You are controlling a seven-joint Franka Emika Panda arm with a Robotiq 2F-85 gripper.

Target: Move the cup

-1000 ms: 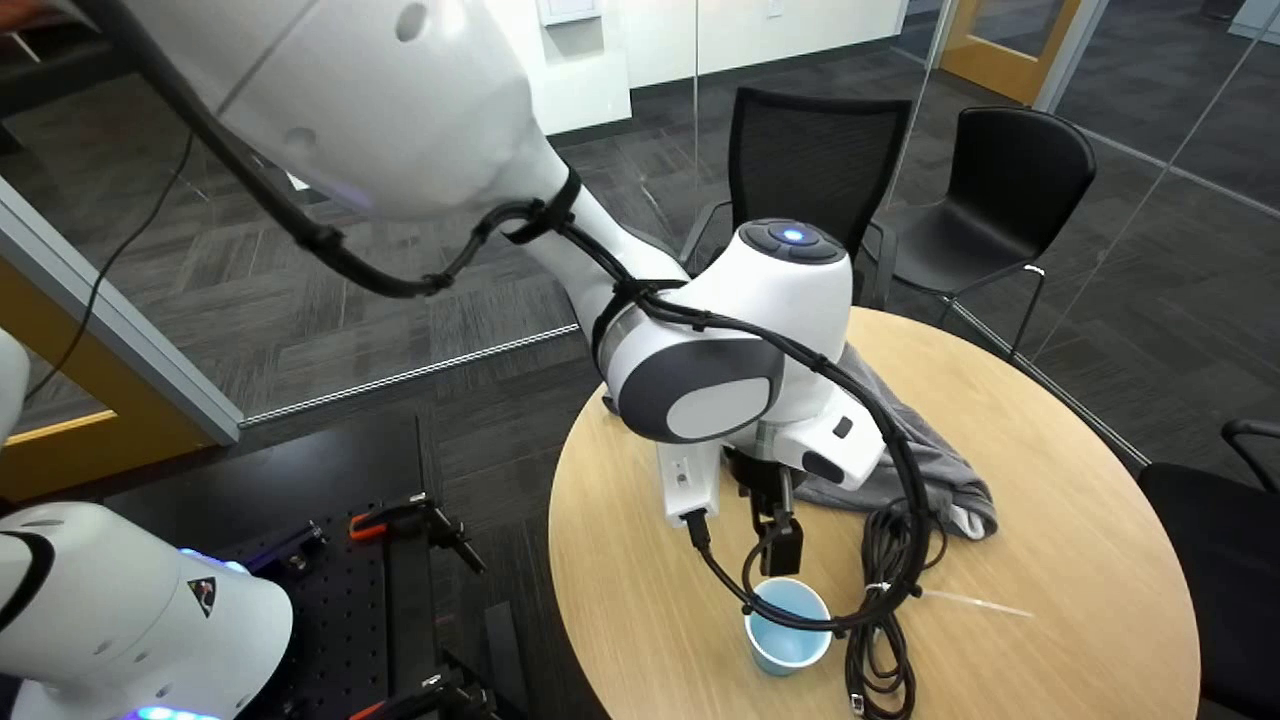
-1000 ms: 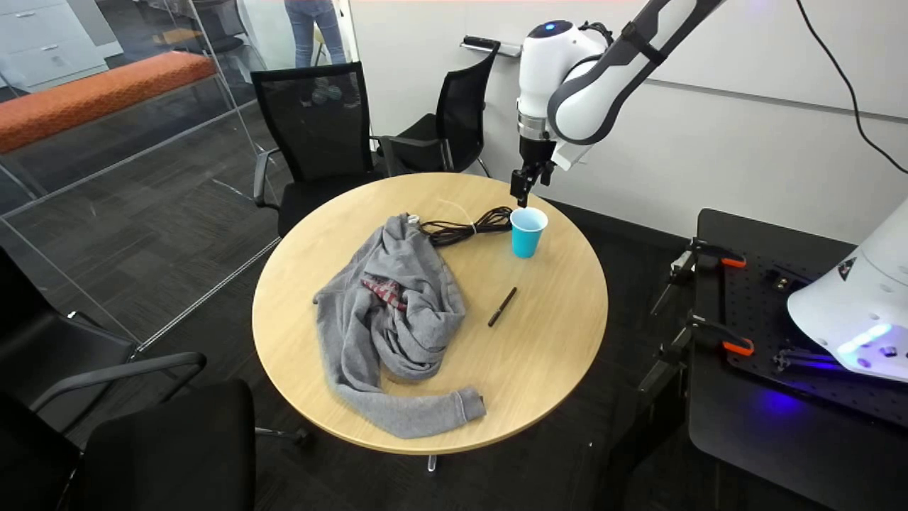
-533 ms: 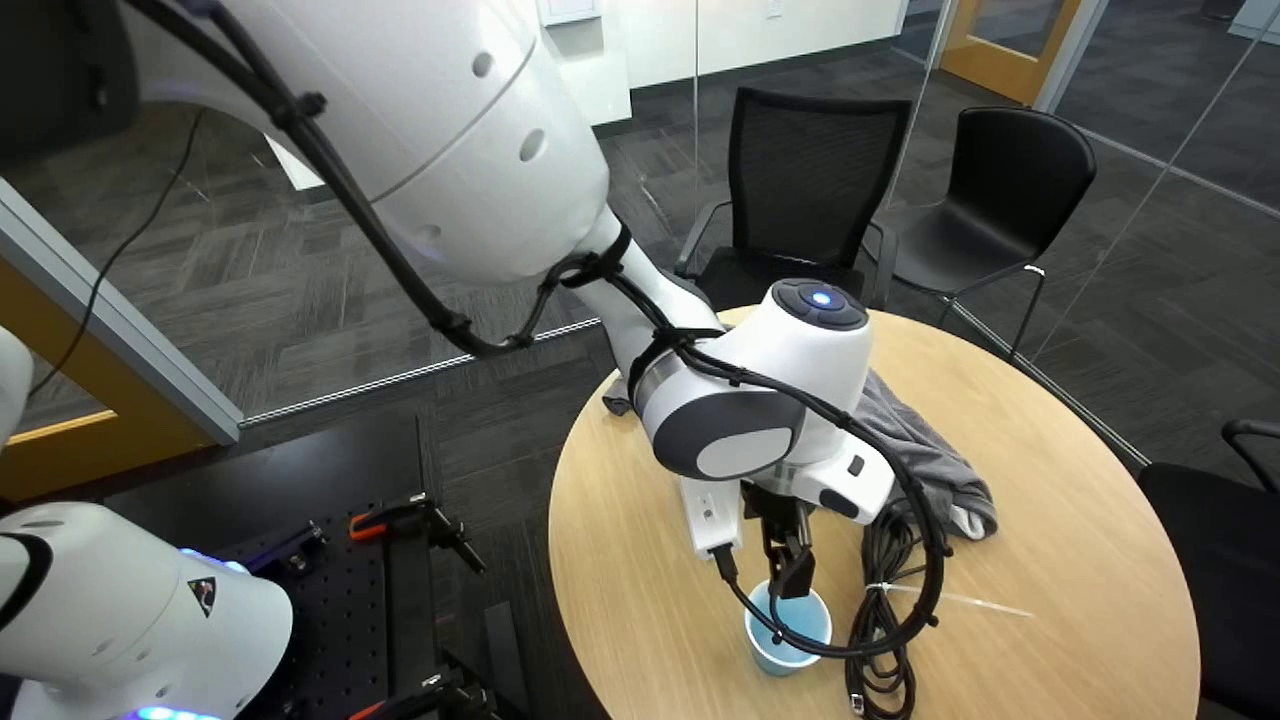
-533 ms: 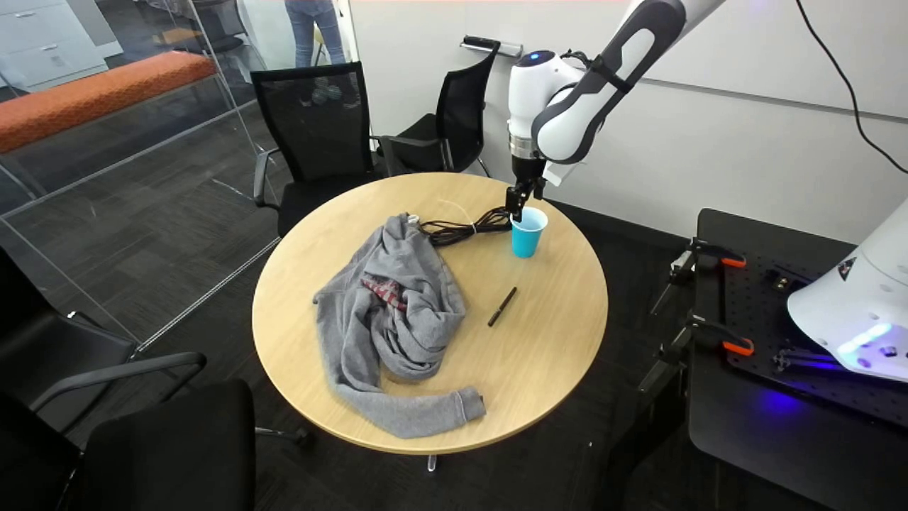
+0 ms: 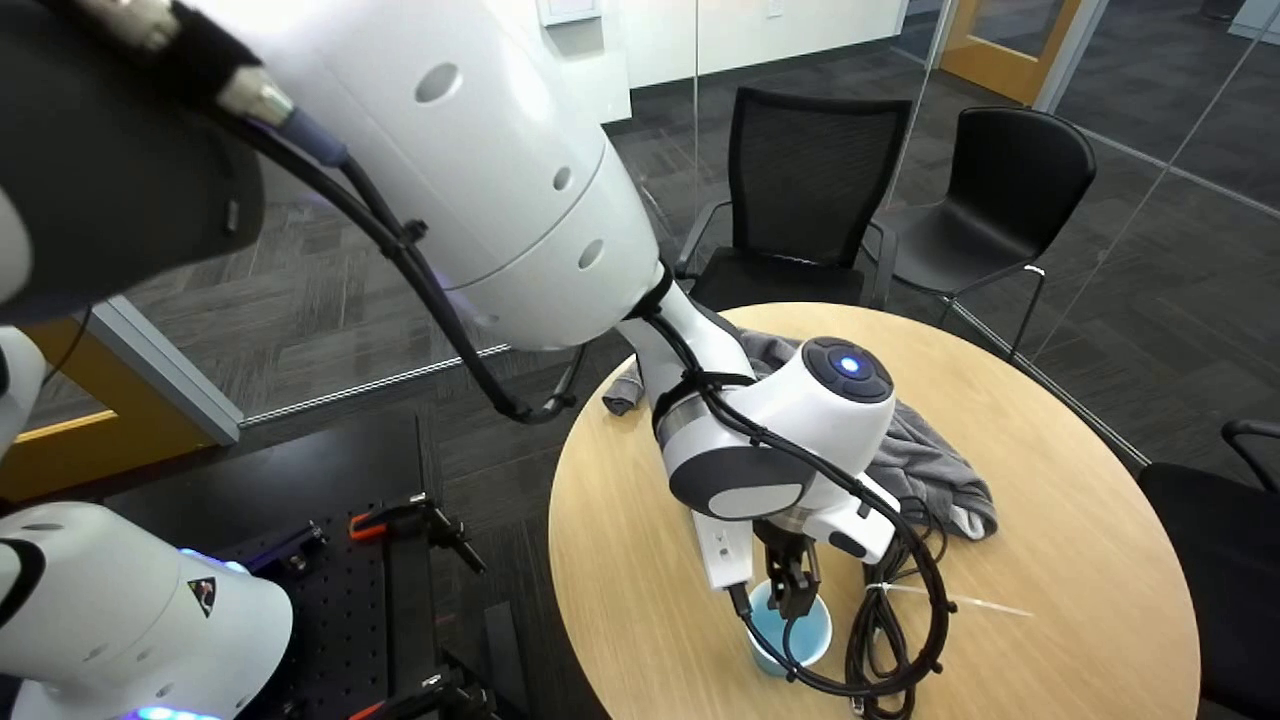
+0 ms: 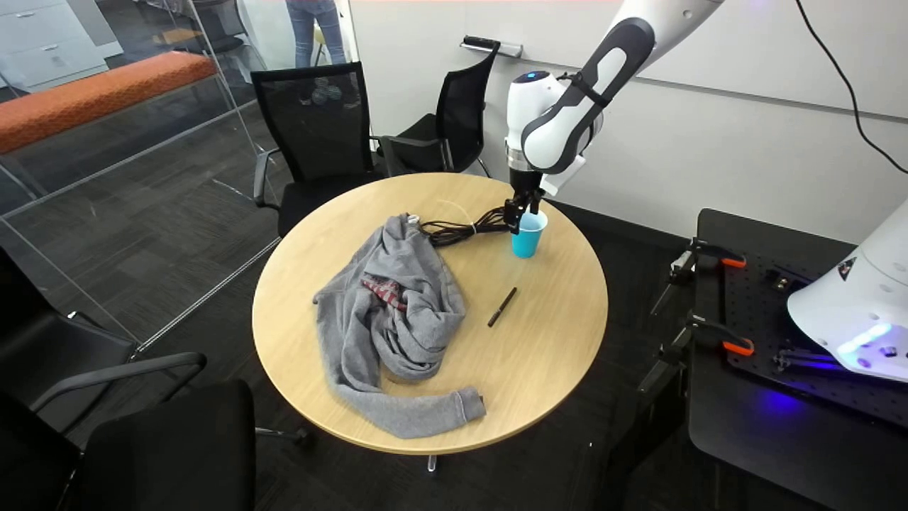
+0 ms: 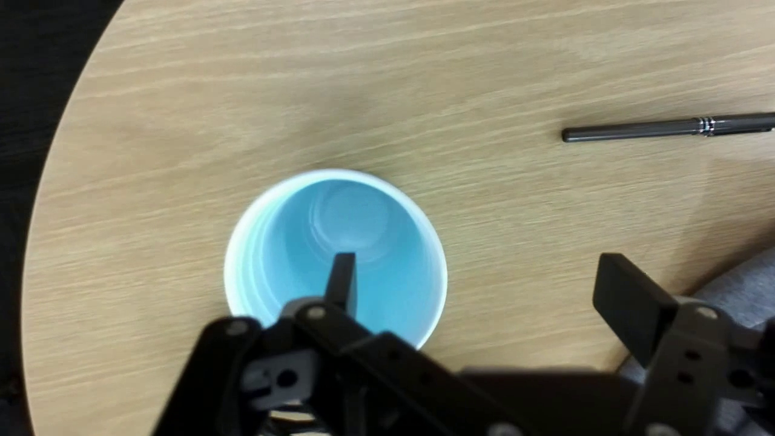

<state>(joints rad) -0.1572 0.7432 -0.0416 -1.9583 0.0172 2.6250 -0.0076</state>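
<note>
Light-blue cup point(image 6: 527, 242), upright near the edge of a round wood-grain table point(image 6: 553, 319)
Mouth upward, long axis vertical; above, a wide-spread gripper point(image 7: 478, 278) with one finger point(image 7: 343, 278) across the opening in the wrist view; beyond, grey sweatshirt point(image 6: 415, 341), mesh-backed chairs point(image 6: 312, 121), dark carpet point(image 6: 227, 319), glass partition point(image 5: 697, 150).

Light-blue cup point(image 6: 527, 240), white-rimmed, upright, on a round wooden table point(image 6: 547, 341), near the edge

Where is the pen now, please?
In an exterior view, the pen lies on the table, right of the cloth, nearer the camera than the cup; in the wrist view, at upper right.
</note>
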